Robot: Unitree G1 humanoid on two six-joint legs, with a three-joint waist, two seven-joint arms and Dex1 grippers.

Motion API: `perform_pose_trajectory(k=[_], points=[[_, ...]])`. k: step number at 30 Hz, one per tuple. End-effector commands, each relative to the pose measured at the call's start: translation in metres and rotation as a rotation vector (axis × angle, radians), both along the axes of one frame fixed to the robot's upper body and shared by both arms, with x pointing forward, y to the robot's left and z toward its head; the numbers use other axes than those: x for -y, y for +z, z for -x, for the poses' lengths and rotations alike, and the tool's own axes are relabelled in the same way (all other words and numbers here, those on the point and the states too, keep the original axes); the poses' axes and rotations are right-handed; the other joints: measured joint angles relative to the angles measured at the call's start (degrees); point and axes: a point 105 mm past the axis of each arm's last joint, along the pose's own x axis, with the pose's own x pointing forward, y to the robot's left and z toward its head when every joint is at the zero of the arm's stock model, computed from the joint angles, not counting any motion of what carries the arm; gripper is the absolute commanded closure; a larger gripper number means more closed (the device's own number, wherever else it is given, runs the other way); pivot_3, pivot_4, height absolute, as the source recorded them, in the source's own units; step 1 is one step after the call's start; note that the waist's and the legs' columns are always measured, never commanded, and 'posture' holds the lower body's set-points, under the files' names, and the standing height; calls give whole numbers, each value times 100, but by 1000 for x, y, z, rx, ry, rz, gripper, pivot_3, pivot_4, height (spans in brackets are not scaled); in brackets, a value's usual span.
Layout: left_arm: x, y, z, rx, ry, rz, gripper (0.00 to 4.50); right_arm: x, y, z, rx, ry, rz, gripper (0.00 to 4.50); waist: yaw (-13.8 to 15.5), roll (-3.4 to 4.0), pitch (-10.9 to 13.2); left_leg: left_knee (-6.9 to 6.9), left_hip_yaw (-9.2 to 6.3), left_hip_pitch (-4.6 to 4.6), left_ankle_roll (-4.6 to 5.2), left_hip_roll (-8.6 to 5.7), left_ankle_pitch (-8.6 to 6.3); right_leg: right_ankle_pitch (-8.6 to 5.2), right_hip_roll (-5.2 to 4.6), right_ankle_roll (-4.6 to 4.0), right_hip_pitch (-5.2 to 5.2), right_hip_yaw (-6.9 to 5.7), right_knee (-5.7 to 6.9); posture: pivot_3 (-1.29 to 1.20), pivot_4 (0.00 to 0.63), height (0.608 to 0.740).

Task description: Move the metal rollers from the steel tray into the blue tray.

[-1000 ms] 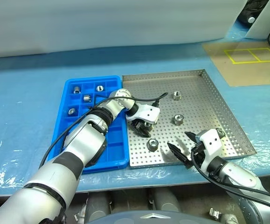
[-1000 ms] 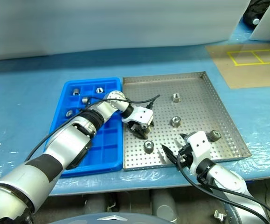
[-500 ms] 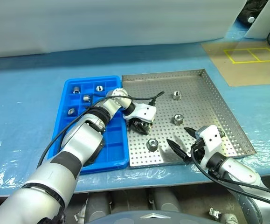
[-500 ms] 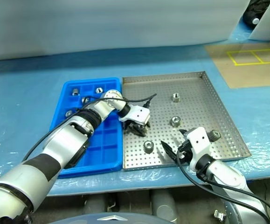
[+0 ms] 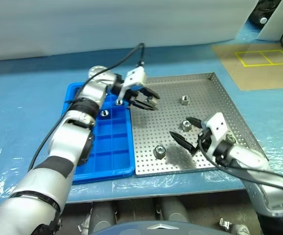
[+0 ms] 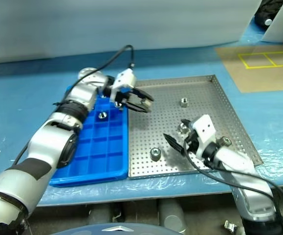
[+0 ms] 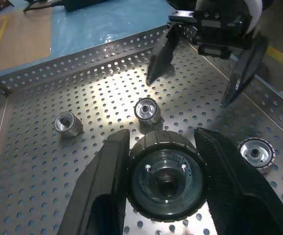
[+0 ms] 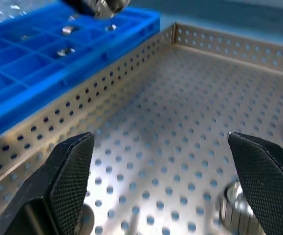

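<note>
Left wrist view: left gripper (image 7: 165, 183) pinches a metal roller (image 7: 164, 182); the blue tray (image 5: 113, 152) lies out of view; right gripper (image 5: 186, 132) spread wide.

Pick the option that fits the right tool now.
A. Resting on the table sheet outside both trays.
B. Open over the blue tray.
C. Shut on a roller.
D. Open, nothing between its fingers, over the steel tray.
D: the right tool has its fingers spread wide with only bare perforated floor between them, and it hangs over the steel tray.
</note>
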Motion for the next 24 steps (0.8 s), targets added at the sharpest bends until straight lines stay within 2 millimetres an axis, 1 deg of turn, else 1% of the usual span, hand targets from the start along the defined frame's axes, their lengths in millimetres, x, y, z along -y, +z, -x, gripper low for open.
perform_pose_trajectory(k=[1,2,3,5,7,9,13,14,17,19,21,24], points=[[-26,16,13,26,29,26,2769,-22,21,-3,9,186,-37,0,94,0,1,-2,0,1,-1,4,1,0,4,0,-1,0,0,-242,150,740],[-36,15,17,24,54,17,2769,-30,27,-5,6,251,-40,0,115,1,1,-4,-1,-2,-3,6,3,0,5,-1,-4,-2,4,-201,150,740],[-41,14,20,21,72,12,2769,-34,30,-6,2,290,-39,0,166,3,2,-7,-2,-3,-7,8,5,0,5,-2,-13,-3,9,-178,150,740],[-52,10,26,18,121,0,2769,-46,35,-7,-14,388,-39,0,341,3,3,-9,-2,-6,-12,10,9,0,5,-3,-21,-7,25,-138,150,740],[-61,6,29,8,178,1,2769,-55,36,-9,-22,464,-21,0,532,4,3,-10,-2,-5,-19,11,12,-4,4,-8,-26,-11,39,-71,150,740],[-72,-4,31,-3,248,-15,2769,-67,34,-12,-29,540,-2,0,671,4,3,-12,-2,-4,-23,12,14,-7,3,-13,-26,-15,47,-10,150,740],[-86,-24,32,-35,352,-41,2769,-81,34,-15,-29,635,14,0,877,4,3,-11,-2,-5,-42,10,22,-7,-1,-13,-35,-15,62,44,150,740],[-88,-29,30,-41,377,-41,2769,-84,33,-16,-27,648,16,0,915,4,3,-11,-2,-6,-62,10,16,-7,-1,-13,-38,-16,67,48,150,740],[-93,-45,20,-19,443,-70,2769,-85,31,-18,-22,661,24,0,1029,3,3,-10,-4,-6,-75,12,22,-7,0,-13,-43,-17,79,57,150,740],[-94,-56,17,-18,468,-90,2769,-85,30,-20,-19,655,26,0,1045,3,3,-10,-7,-4,-82,12,27,-7,-1,-13,-43,-16,83,54,150,740],[-96,-62,15,-16,477,-107,2769,-84,29,-21,-18,646,27,0,1040,2,3,-9,-7,-4,-85,11,29,-7,0,-12,-43,-14,83,44,150,740],[-103,-67,14,-38,493,-125,2769,-79,23,-19,-28,620,33,0,1030,2,2,-11,-8,-5,-105,14,41,-7,2,-12,-47,-14,85,21,150,740]])
